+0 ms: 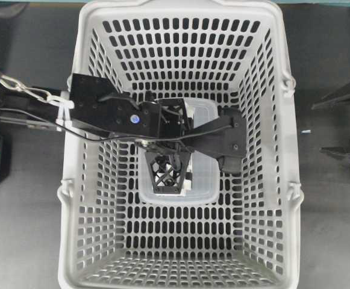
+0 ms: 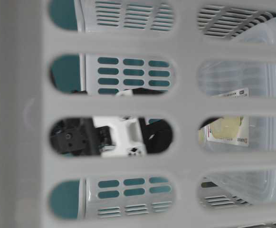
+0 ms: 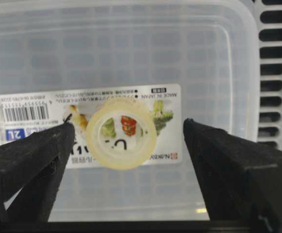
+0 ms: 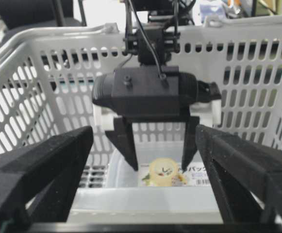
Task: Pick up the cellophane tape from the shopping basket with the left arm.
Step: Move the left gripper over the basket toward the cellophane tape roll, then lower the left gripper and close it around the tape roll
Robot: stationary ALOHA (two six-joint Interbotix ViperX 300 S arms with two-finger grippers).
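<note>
Your shopping basket holds a clear box with the cellophane tape seemingly on top; left gripper spread wide, straddling the tape, untouched; right gripper spread, empty.

Bright even light; blurred table-level foreground.

Around the cellophane tape, both sides lie open to the spread left gripper; beneath it the clear box blocks; the shopping basket walls stand well apart.

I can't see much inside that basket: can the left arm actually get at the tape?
Probably yes. The tape lies on a clear box, between the left arm's open fingers, with nothing above it.
</note>
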